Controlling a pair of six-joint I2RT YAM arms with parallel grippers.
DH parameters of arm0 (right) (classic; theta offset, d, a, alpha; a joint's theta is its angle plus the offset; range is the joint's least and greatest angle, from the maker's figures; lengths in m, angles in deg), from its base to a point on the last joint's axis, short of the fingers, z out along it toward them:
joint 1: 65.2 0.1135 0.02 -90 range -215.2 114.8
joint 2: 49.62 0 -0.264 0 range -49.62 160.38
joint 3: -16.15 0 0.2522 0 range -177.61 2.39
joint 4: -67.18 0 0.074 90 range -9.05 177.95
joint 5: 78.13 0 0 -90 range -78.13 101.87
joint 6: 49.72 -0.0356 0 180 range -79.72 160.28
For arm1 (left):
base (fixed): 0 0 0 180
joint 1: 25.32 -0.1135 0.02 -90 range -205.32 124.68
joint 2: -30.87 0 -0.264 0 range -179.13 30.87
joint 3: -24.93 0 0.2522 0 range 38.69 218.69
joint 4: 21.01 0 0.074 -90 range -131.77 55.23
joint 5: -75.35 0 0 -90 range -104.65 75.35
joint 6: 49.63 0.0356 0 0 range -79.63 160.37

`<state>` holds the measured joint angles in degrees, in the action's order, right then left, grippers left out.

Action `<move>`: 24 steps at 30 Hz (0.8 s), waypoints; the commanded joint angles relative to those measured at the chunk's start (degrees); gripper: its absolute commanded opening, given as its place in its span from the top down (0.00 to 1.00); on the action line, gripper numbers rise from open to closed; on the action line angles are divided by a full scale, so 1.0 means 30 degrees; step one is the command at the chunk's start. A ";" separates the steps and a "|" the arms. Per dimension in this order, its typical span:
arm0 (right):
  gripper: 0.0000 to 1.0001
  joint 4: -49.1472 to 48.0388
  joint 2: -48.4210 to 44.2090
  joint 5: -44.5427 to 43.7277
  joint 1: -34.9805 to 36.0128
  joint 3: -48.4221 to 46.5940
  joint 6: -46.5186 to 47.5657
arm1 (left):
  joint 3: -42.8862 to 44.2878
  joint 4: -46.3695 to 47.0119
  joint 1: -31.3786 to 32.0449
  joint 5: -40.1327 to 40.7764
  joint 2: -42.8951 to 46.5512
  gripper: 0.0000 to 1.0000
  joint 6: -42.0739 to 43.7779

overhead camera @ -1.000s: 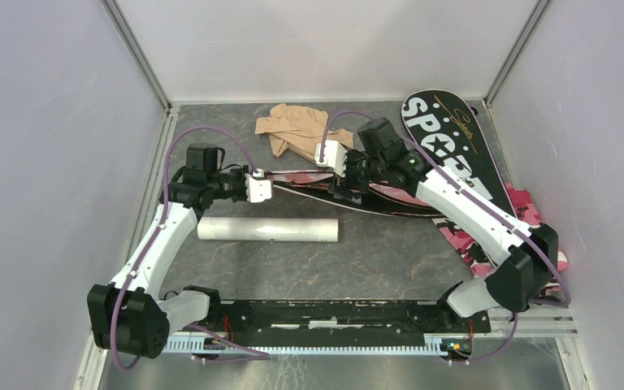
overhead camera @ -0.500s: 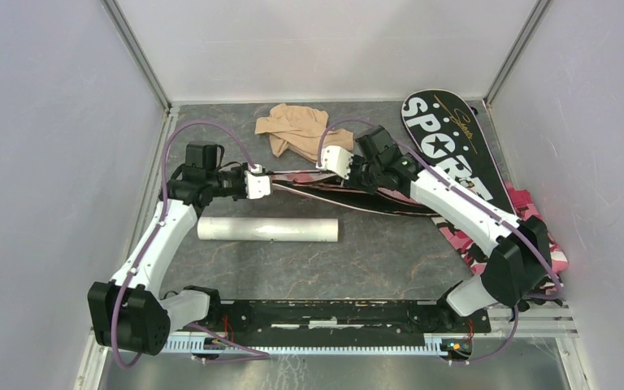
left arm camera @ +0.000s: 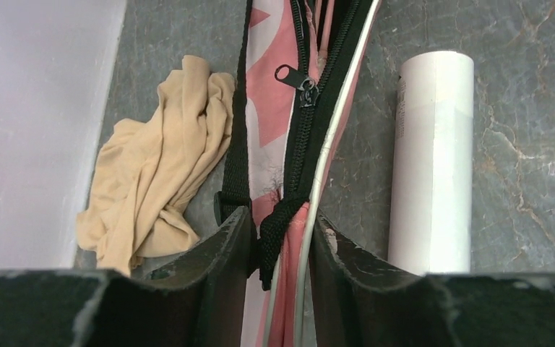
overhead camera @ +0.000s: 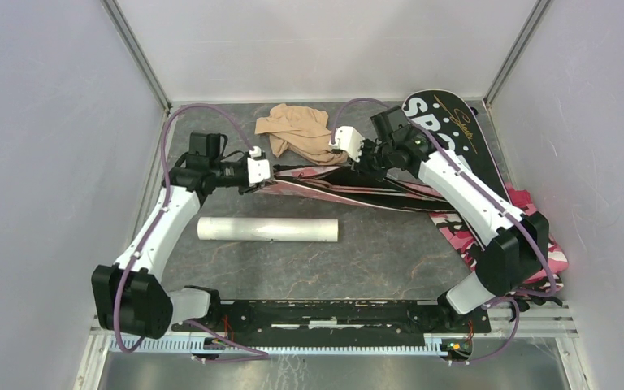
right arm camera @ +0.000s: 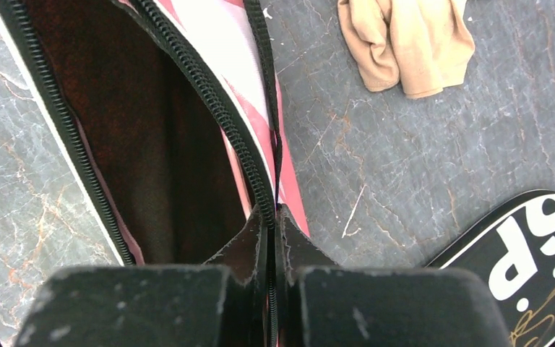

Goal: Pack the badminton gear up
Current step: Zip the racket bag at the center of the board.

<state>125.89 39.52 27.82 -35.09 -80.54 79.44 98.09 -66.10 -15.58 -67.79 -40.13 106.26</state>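
A pink racket cover point(overhead camera: 333, 188) lies unzipped across the mat between both arms, its dark inside point(right arm camera: 159, 144) showing. My left gripper point(overhead camera: 262, 184) holds its left end: in the left wrist view the fingers point(left arm camera: 224, 246) press a black strap, pink fabric and the cover's thin white piping point(left arm camera: 327, 155) between them. The zipper slider point(left arm camera: 305, 88) sits just ahead of them. My right gripper point(right arm camera: 271, 217) is shut on the cover's upper zipper edge near the back point(overhead camera: 357, 161). A long white tube point(overhead camera: 268, 229) lies in front of the cover. The black "SPORT" cover point(overhead camera: 455, 154) lies at the back right.
A tan cloth point(overhead camera: 296, 130) is crumpled at the back centre, just behind the pink cover. A pink camouflage cloth point(overhead camera: 528, 236) lies under the right arm at the right wall. Metal rails and white walls close in the mat point(overhead camera: 357, 260) on three sides.
The right gripper closed on the cover's zipper edge and drew back and rightwards, spreading the opening. The left gripper shifted slightly backwards with the cover's end. The tube stayed put.
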 commanded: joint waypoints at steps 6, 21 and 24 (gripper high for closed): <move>1.00 0.0354 -0.0126 0.2204 -0.0522 -0.1431 0.0340 | 0.2685 -0.0913 0.0713 -0.1095 -0.1516 0.39 -0.3248; 1.00 0.1644 0.0171 0.3841 -0.1165 -0.2526 0.1267 | 0.4710 -0.4282 0.1277 0.0274 -0.3189 0.32 -0.2077; 1.00 0.2326 0.0209 0.4904 -0.1287 -0.2581 0.2006 | 0.4713 -0.4309 0.1273 0.0447 -0.3211 0.39 -0.2043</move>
<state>131.95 41.01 35.66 -38.24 -84.48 82.13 109.71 -77.40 -11.93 -67.18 -49.47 98.72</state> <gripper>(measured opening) 0.020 0.661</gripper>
